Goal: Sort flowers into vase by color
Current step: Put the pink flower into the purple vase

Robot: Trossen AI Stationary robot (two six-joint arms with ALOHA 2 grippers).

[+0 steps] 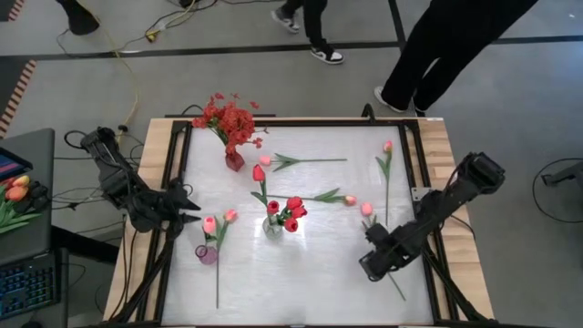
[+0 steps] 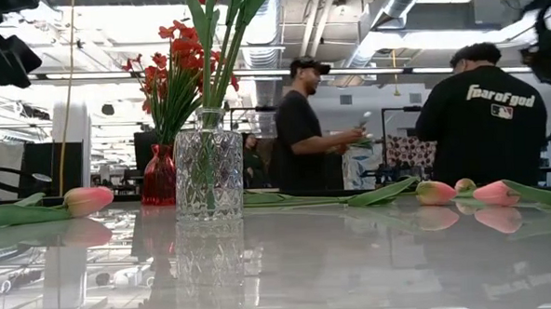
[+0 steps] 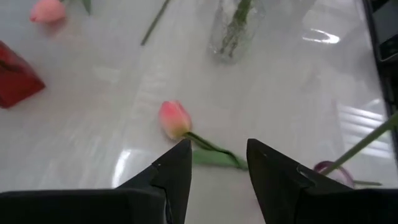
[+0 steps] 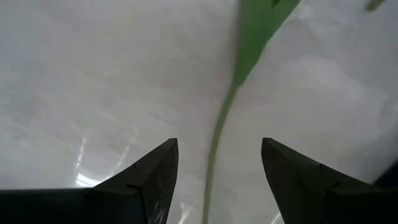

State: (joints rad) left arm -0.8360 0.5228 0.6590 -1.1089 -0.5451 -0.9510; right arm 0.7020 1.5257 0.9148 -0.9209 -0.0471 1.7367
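Pink tulips lie flat on the white table. One runs its stem under my right gripper, which points down, open, a finger on each side of the stem and above it. Another pink tulip lies just ahead of my left gripper, open at the table's left side. A clear glass vase holds red tulips. A red vase holds a red blossom spray. In a small purple vase stands one pink tulip.
More tulips lie loose at the far middle, the centre and the far right. A dark frame rail borders the table. People stand beyond the far edge. More flowers lie on a side stand at left.
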